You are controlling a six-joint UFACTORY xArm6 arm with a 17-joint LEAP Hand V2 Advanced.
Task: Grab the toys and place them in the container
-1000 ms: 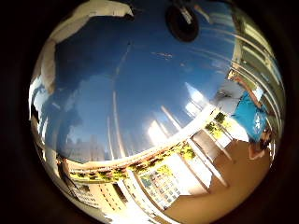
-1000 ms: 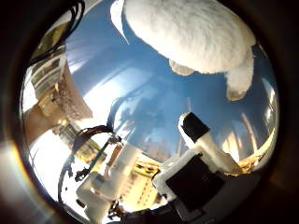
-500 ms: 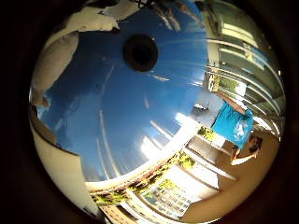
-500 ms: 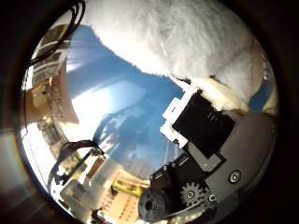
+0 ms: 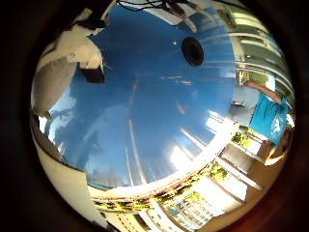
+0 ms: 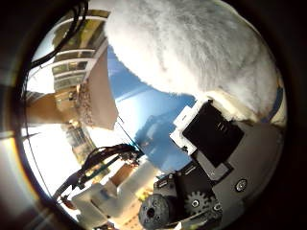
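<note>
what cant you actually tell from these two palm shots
- White plush toy: fills the thumb side view, cut off at the edge, so its shape and kind stay unclear.
- Hand: whether its fingers close round the toy; fur hides the contact.
- Container: not identifiable in either view.
- Blue table: glare covers much of it in the little finger side view.

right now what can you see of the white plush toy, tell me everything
The white plush toy is a rounded, fluffy mass of pale fur filling much of the thumb side view, so it sits close to the palm. It lies over the glossy blue surface. The hand presses a white and black finger against its lower edge. No face or limbs show.
</note>
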